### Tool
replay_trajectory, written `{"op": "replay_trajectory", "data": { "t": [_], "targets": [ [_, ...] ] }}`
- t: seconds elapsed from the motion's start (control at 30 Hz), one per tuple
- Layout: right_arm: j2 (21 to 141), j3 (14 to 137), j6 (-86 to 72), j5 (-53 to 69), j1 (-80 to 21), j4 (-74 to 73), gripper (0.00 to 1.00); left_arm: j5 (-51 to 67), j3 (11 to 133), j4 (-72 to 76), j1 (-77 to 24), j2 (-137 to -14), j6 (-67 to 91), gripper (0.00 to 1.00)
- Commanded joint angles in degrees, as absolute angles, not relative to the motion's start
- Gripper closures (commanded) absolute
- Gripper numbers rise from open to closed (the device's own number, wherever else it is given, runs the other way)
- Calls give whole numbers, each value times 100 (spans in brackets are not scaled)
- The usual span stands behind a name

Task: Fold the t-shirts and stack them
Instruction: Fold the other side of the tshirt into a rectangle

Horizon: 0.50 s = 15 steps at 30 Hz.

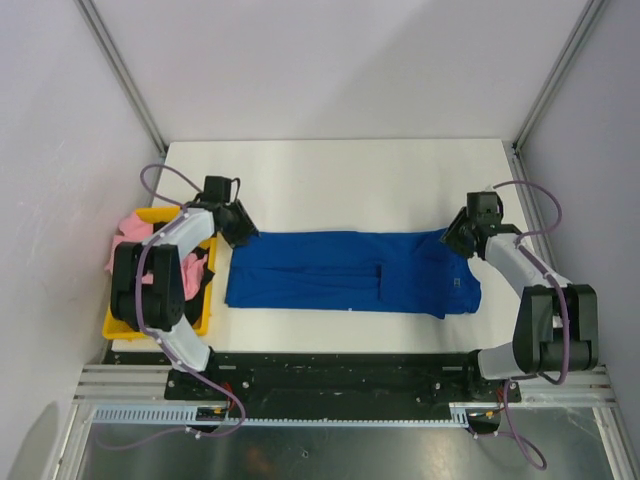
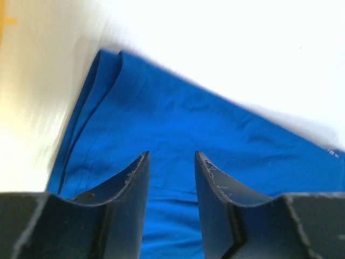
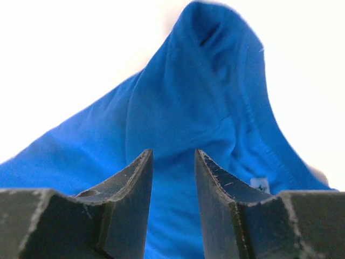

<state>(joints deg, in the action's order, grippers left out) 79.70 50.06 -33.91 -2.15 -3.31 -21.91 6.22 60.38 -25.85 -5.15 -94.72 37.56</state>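
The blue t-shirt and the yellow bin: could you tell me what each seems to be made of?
The blue t-shirt looks like soft matte cloth, probably cotton: it creases, folds and shows stitched hems. The yellow bin looks like rigid plastic, judging by its even colour and straight rim.

Overexposed table (image 2: 242, 43), blurry blue t-shirt (image 2: 178, 124)

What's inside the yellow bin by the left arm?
A pink t-shirt bunched in the yellow bin. The left arm covers the middle, so the rest is hidden.
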Motion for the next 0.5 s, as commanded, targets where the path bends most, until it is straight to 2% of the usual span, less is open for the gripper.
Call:
{"op": "replay_trajectory", "data": {
  "t": [0.0, 0.47],
  "targets": [
    [8283, 5176, -3103, -226, -61, -1378, 59, 542, 6656, -2481, -533, -9895, 3950, 58],
    [8954, 5314, -2802, -232, 310, -927, 58, -166, 7018, -2496, -465, -10850, 4130, 67]
  ]
}}
